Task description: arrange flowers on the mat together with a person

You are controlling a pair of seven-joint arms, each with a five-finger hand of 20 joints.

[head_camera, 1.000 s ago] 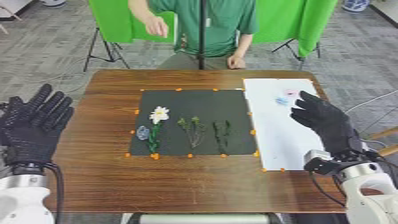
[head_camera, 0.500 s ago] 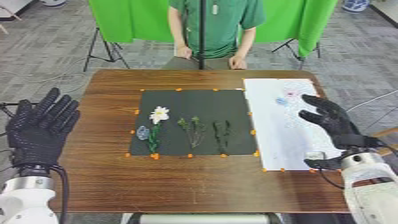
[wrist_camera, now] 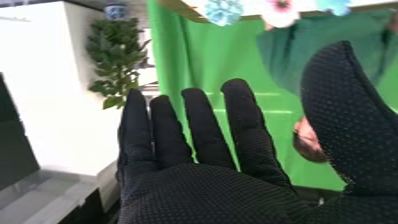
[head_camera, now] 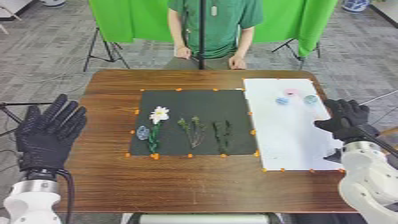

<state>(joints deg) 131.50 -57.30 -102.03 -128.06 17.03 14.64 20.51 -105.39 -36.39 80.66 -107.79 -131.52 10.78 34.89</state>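
My right hand is over the right edge of the white sheet, open with nothing in it; in the right wrist view the same hand has straight fingers and a spread thumb. My left hand is open beyond the table's left side. On the dark mat lie a white flower with a green stem, a blue oval piece left of that stem, and two green sprigs. A pink flower, a blue flower and a pale teal flower lie on the sheet.
The white sheet lies right of the mat on the brown table. Orange clips or dots line both edges. Across the table a person in green has both hands at the far edge. A thin dark pole stands there.
The right hand has moved right, uncovering the pale teal flower. The left hand has shifted slightly downward. The person's raised hand has come down to the far table edge.
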